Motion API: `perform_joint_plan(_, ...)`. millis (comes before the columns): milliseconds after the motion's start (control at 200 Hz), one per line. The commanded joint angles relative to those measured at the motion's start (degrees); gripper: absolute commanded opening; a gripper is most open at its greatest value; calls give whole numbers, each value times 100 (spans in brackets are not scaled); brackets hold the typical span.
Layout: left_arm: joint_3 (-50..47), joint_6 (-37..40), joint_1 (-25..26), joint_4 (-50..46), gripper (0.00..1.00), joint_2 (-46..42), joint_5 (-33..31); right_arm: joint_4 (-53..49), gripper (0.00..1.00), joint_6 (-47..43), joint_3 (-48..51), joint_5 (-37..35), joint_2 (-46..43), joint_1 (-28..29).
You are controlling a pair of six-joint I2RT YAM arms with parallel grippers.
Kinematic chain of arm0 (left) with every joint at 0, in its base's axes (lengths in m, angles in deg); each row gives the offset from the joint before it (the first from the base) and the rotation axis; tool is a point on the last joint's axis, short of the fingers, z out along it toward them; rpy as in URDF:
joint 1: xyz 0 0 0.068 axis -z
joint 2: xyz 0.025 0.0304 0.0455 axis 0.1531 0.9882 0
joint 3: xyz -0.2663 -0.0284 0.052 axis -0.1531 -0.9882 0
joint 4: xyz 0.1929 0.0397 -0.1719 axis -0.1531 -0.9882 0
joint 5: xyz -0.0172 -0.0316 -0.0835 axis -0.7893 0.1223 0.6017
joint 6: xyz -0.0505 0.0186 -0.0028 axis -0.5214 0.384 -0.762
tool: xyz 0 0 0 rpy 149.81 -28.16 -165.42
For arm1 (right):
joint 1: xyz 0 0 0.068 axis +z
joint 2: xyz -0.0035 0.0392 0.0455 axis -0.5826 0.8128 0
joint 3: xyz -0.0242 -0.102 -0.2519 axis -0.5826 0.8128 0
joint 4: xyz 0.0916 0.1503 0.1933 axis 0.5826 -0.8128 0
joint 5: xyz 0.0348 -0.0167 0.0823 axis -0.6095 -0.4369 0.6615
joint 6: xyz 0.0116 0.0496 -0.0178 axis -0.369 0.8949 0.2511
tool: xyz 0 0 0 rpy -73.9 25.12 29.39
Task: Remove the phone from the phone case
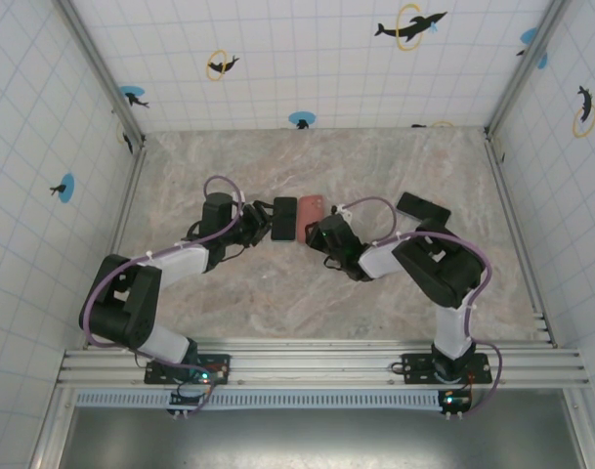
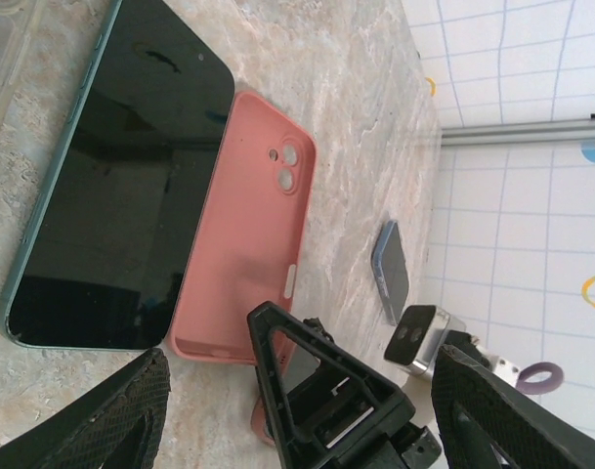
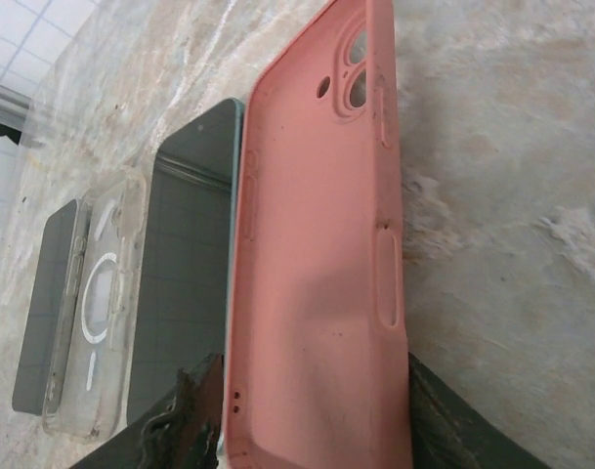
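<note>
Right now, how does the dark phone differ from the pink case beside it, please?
The phone has a glossy black screen; the pink case is matte. The phone is a solid slab; the pink case is an empty shell with camera holes. Both lie flat on the table, side by side.

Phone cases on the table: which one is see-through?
The clear case with the white ring, lying across the dark phone from the pink case, which is opaque.
</note>
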Motion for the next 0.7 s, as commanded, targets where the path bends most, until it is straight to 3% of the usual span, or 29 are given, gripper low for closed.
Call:
perform_joint_plan(0, 71, 125, 0, 116, 72, 46, 119, -418, 51, -480, -218, -360, -248, 58)
perform_joint_plan(330, 175, 239, -3, 3, 73, 18, 185, -1018, 70, -1083, -338, -371, -509, -134)
perform_joint_plan(430, 258, 327, -19, -109, 73, -12, 215, -1378, 82, -1477, -398, -194, -705, -227)
perform_joint_plan(485, 289, 363, -35, -142, 74, -32, 224, -1600, 85, -1705, -423, -96, -861, -291)
perform_joint_plan(696, 281, 352, -4, 20, 75, -100, 416, -2660, 95, -3655, -280, 383, -1747, -722)
